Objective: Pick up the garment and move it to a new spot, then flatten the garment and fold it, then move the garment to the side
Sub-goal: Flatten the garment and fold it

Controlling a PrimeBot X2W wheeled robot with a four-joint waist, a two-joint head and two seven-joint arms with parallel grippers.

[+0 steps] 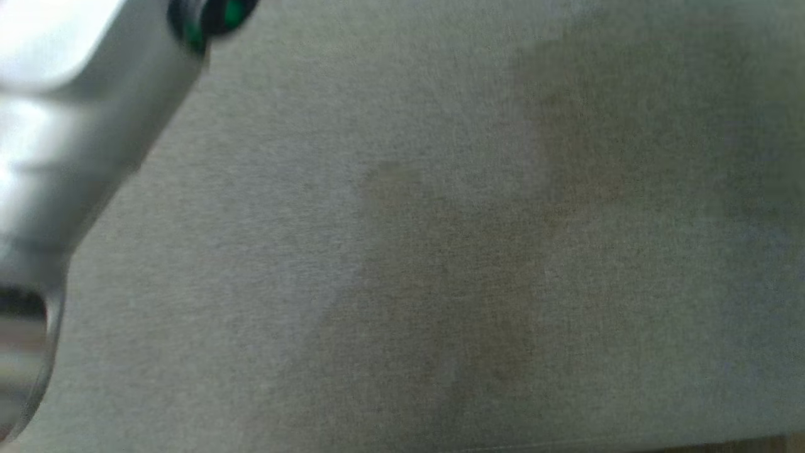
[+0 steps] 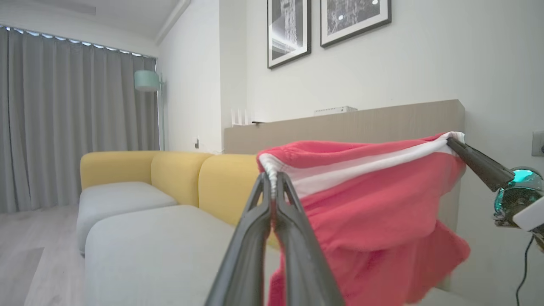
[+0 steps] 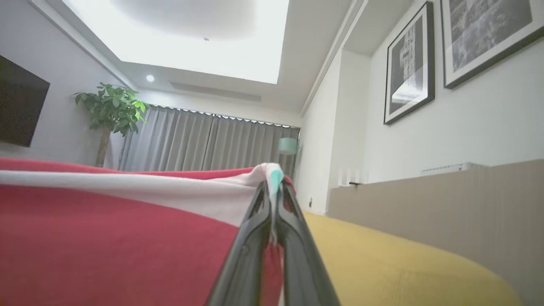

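Note:
The garment (image 2: pixel 365 212) is red with a white band along its upper edge. It hangs stretched in the air above the sofa seat. My left gripper (image 2: pixel 274 180) is shut on one end of the white band. My right gripper (image 2: pixel 454 142) is shut on the other end, seen at the right of the left wrist view. In the right wrist view the garment (image 3: pixel 106 238) spreads leftward from my right gripper (image 3: pixel 272 187), whose fingers pinch the band's corner. A pale forearm (image 1: pixel 75 126) crosses the upper left of the head view.
A sofa with a grey seat (image 2: pixel 161 250) and yellow backrest (image 2: pixel 221 182) lies under the garment. Behind it stand a wooden ledge (image 2: pixel 361 123) and a wall with framed pictures (image 2: pixel 289 29). Grey curtains (image 2: pixel 76 114) and a plant (image 3: pixel 110 110) are farther off.

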